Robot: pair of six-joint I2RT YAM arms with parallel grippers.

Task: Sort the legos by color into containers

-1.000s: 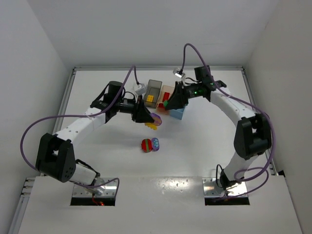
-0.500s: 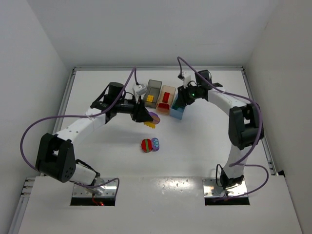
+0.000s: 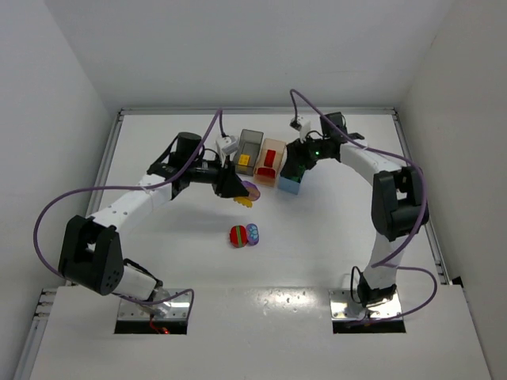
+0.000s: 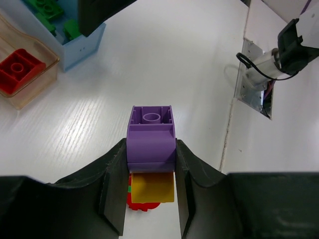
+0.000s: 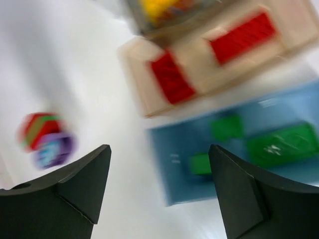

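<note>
The white table [image 3: 333, 229] takes up most of what I can see from above. The left arm [image 3: 127, 207] and right arm [image 3: 372, 166] both reach toward its far middle.

Three bins stand there in a row, touching side by side: a dark grey bin [image 3: 252, 141], a tan bin [image 3: 274, 148] and a light blue bin [image 3: 288, 186].

The right tool [image 3: 291, 162] hangs over the light blue bin. In its own blurred wrist view the two fingers [image 5: 70, 184] stand wide apart with nothing between them.

The left tool [image 3: 232, 186] sits just in front of the bins. Its jaws are closed to the width of a purple brick [image 4: 151, 134], which they pinch by its sides with the hollow underside facing the camera.

Just under that brick is a yellow piece [image 4: 152, 187]; I cannot tell whether the two are joined.

The dark grey bin holds a yellow brick [image 3: 244, 161], the tan bin holds red bricks [image 5: 172, 77], and the light blue bin holds green bricks [image 5: 284, 144].

Nearer the arm bases, well apart from the bins, a small cluster [image 3: 245, 235] lies on the table: a round red piece with green in it, touching a bluish-purple one.
</note>
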